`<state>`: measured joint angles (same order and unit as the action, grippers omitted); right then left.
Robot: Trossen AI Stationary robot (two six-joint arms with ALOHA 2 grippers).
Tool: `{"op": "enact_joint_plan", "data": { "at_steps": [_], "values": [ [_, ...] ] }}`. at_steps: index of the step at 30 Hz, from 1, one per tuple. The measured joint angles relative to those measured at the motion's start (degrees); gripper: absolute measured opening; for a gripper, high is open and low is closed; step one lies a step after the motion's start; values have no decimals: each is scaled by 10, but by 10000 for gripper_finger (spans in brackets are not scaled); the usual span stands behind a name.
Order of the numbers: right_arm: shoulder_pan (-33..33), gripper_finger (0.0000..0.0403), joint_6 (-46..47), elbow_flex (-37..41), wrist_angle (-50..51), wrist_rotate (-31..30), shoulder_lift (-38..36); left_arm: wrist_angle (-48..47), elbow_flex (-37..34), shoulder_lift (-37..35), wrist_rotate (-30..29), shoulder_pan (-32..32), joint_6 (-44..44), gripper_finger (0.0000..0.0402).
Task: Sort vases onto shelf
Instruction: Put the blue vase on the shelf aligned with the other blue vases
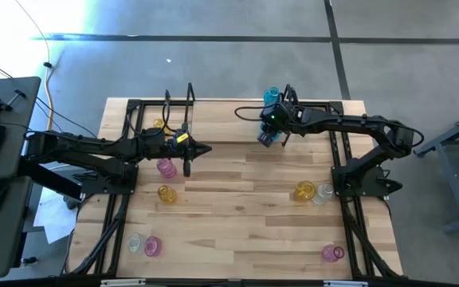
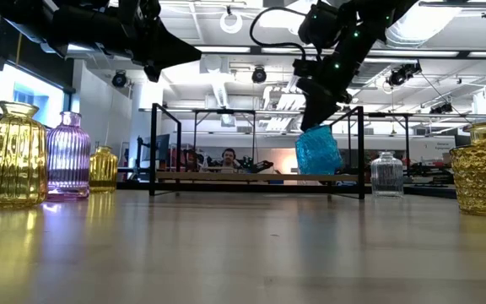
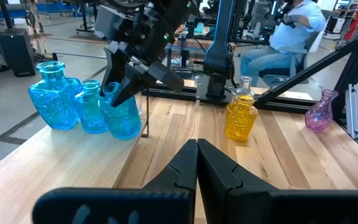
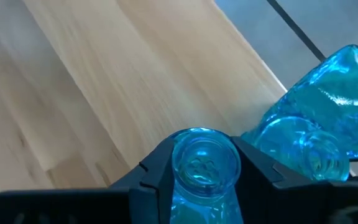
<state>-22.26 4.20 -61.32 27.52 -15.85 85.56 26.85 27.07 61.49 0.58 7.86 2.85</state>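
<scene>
My right gripper (image 1: 271, 132) is over the far part of the shelf (image 1: 221, 123), shut on a cyan-blue vase (image 2: 317, 152). Two more cyan vases (image 3: 51, 96) (image 3: 92, 107) stand on their bases right beside it at the shelf's far edge. My left gripper (image 1: 204, 149) is shut and empty, hovering left of centre above the table. Near it, a yellow vase (image 1: 159, 123) stands left of the shelf, with a pink vase (image 1: 166, 167) and another yellow one (image 1: 166, 194) on the table. My right gripper pinches the cyan vase's neck (image 4: 205, 158) just below its mouth, one finger (image 4: 160, 168) on each side. The fingers come from above, slanting down. The vase hangs slightly tilted, its base (image 2: 319, 171) at the shelf board; I cannot tell whether it touches.
A yellow vase (image 1: 304, 191) and a clear one (image 1: 322, 194) stand by the right arm's base, and a pink one (image 1: 331, 253) at the near right. A clear vase (image 1: 136, 241) and a pink one (image 1: 153, 246) stand at the near left. Thin black posts (image 2: 361, 152) rise around the shelf. People sit beyond the table.
</scene>
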Motion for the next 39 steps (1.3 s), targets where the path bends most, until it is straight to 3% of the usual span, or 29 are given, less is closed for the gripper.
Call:
{"op": "enact_joint_plan", "data": {
  "at_steps": [19,29,39],
  "values": [
    [2,123,52,4,-44,-22,1,0,0,0,0,0,0,0],
    [14,125,50,4,-107,-36,44,0,0,0,1,-3,0,0],
    [18,133,63,3,-92,-34,40,0,0,0,2,-9,-4,0]
  ]
}}
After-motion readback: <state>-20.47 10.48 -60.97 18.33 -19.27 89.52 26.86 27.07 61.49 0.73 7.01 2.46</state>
